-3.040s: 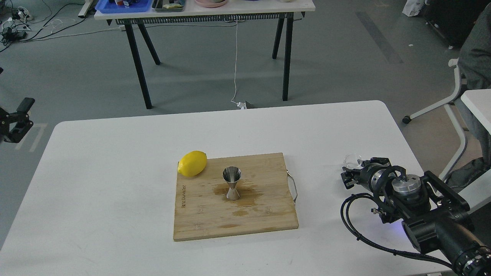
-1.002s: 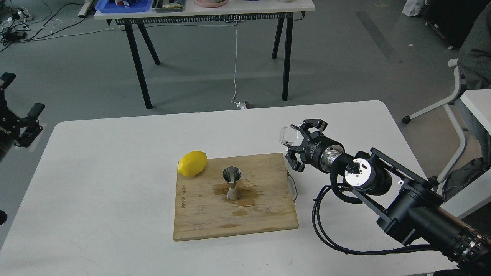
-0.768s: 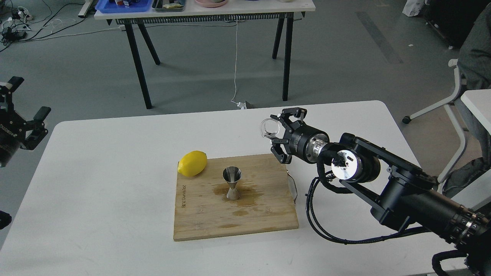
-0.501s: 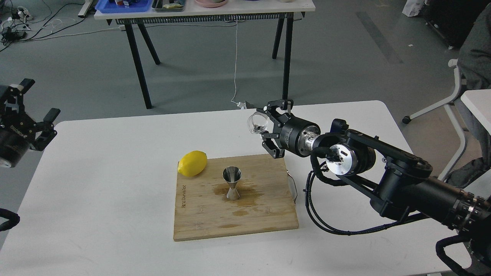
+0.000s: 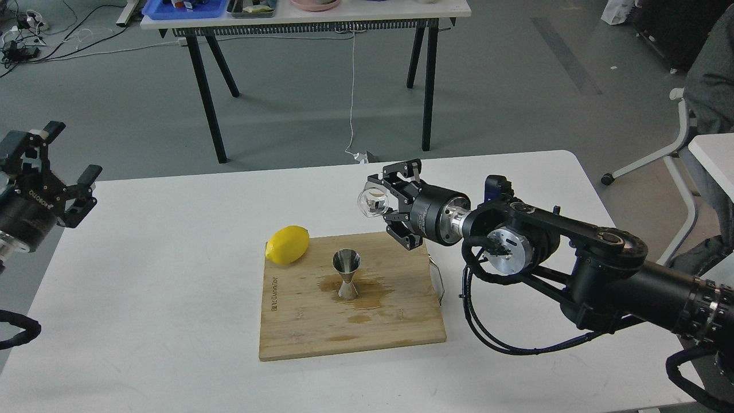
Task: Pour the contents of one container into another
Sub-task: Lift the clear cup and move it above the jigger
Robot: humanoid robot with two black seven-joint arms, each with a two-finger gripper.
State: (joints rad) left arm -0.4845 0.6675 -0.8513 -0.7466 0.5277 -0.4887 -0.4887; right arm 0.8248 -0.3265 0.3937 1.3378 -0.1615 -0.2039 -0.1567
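Right of centre frame: right claw (image 5: 385,198) pinching glass cup (image 5: 371,203), above and right of jigger (image 5: 346,273) on board (image 5: 350,292). Carry step; next, centre over mouth, tip slowly. Left claw (image 5: 54,166) spread, idle.

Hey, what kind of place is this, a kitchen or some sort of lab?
Most likely a robotics lab or workshop, not a kitchen. A white folding table stands on a bare grey floor, loose cables trail across it, and a trestle workbench with trays stands behind.
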